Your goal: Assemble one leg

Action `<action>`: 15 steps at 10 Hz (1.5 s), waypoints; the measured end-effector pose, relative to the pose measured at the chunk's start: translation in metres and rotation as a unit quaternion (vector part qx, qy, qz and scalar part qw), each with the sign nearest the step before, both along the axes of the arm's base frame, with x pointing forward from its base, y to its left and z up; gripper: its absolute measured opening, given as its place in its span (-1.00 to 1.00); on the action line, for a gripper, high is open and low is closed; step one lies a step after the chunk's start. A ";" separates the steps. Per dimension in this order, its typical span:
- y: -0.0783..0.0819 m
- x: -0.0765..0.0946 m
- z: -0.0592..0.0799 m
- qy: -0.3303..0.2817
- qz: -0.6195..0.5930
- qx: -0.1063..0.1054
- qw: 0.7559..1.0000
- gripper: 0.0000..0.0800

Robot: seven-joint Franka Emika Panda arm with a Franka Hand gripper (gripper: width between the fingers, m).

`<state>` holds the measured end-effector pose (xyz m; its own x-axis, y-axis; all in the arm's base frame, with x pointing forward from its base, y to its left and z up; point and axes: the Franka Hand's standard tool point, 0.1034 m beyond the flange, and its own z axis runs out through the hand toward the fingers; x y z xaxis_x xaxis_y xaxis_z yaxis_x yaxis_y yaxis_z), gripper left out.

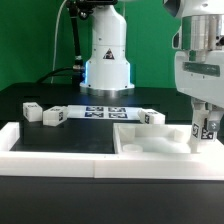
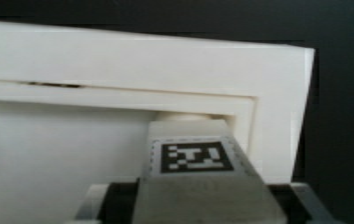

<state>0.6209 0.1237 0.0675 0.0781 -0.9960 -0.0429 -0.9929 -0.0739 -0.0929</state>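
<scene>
Gripper is clamped on the leg, holding it upright at the exterior view's right, just over the large flat white plate lying on the black table. In the wrist view the leg, tag facing the camera, sits between the dark fingers with its far tip against the plate; whether it is seated in a hole cannot be told. Two other small white tagged pieces lie at the exterior view's left, near the marker board, well apart from the gripper.
</scene>
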 end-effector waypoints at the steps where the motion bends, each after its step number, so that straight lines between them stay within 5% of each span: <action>1: 0.000 0.000 0.000 0.000 0.011 -0.001 1.000 -0.26; 2: 0.000 0.000 0.000 -0.002 0.032 -0.003 0.999 0.23; 3: 0.000 0.001 0.001 -0.002 0.060 -0.005 0.998 0.23; 4: 0.001 0.002 0.002 -0.003 0.099 -0.008 0.995 0.55; 8: 0.002 0.003 0.004 -0.010 0.309 -0.029 0.951 0.62; 15: -0.004 0.007 0.007 -0.002 0.625 -0.062 0.778 0.62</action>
